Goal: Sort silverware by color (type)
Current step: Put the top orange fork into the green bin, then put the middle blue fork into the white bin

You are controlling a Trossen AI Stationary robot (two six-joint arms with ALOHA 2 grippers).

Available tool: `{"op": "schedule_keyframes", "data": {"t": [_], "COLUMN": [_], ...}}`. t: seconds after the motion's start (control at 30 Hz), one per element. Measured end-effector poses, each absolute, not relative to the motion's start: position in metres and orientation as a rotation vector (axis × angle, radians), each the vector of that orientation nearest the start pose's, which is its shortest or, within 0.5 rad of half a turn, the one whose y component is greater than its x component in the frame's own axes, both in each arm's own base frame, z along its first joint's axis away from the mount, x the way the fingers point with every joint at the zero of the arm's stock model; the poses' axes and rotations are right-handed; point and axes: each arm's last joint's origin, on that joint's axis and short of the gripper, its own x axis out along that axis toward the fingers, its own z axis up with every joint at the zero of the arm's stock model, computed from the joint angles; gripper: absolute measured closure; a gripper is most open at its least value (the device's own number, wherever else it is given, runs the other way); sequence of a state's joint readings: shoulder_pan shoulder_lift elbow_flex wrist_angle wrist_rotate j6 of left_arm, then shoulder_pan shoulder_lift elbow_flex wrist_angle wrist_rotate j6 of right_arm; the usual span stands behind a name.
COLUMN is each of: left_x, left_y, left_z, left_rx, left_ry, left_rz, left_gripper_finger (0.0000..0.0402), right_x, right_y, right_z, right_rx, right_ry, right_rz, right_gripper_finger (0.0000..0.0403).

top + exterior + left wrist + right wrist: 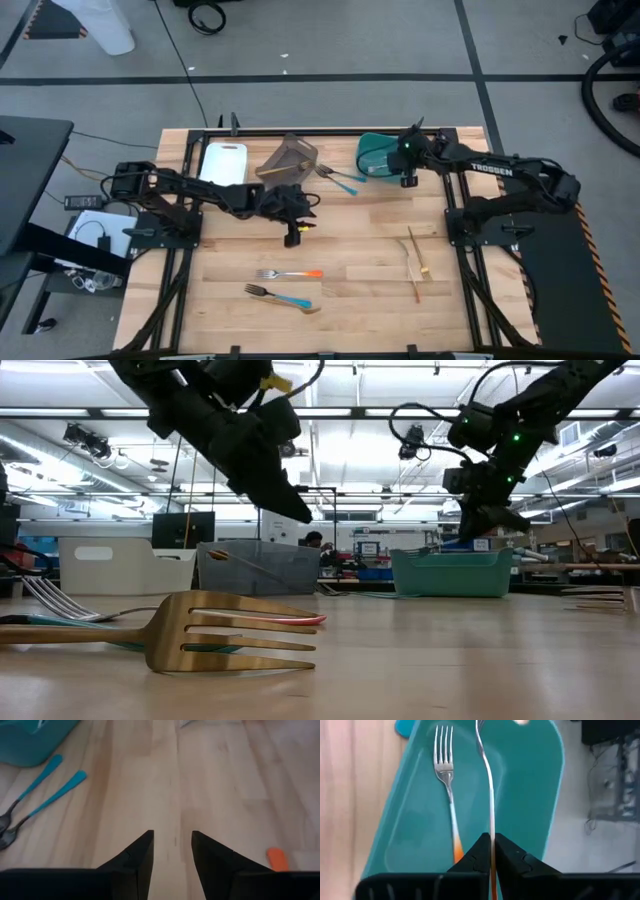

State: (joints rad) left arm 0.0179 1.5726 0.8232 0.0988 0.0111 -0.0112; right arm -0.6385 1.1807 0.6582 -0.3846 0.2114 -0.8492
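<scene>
My right gripper (492, 851) hangs over the teal bin (376, 154) at the table's far side, shut on an orange-handled fork (490, 795). Another orange-handled fork (447, 785) lies flat on the bin's floor. My left gripper (172, 845) is open above bare wood near the table's middle, with nothing between its fingers. Two blue-handled utensils (341, 178) lie beside the teal bin. An orange-handled fork (290, 273) and a blue-handled fork (280, 296) lie near the front edge. Wooden utensils (415, 257) lie at the right. My right gripper pinches the fork between its two fingers by the orange part of the handle, well back from the metal neck. The fingers slant down from the table's right side and run along the fork. The fork sticks out ahead of them, lifted clear over the teal bin's floor.
A grey-brown bin (291, 158) and a white bin (222, 162) stand left of the teal one along the far edge. Bare wood lies between the bins and the forks at the front.
</scene>
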Motion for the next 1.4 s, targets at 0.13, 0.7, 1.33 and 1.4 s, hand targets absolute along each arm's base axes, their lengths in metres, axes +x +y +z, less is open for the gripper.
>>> {"op": "schedule_keyframes", "data": {"t": [0.13,0.7,1.33,1.4], "left_x": [0.315,0.307,0.299,0.299], "left_y": [0.001,-0.006,-0.013,-0.013], "left_z": [0.187,0.178,0.171,0.171], "left_rx": [-0.042,-0.117,-0.300,-0.296], "left_ry": [0.664,0.801,0.923,0.922], "left_rz": [0.007,0.008,-0.084,-0.078], "left_gripper_finger": [0.0260,0.0260,0.0260,0.0260], "right_x": [0.172,0.187,0.232,0.235], "right_y": [-0.140,-0.132,-0.083,-0.079], "right_z": [0.199,0.200,0.232,0.233], "right_rx": [-0.496,-0.399,-0.053,-0.025], "right_ry": [1.177,1.108,0.749,0.718], "right_rz": [-0.368,-0.504,-0.413,-0.384], "right_gripper_finger": [0.0356,0.0260,0.0263,0.0263]}}
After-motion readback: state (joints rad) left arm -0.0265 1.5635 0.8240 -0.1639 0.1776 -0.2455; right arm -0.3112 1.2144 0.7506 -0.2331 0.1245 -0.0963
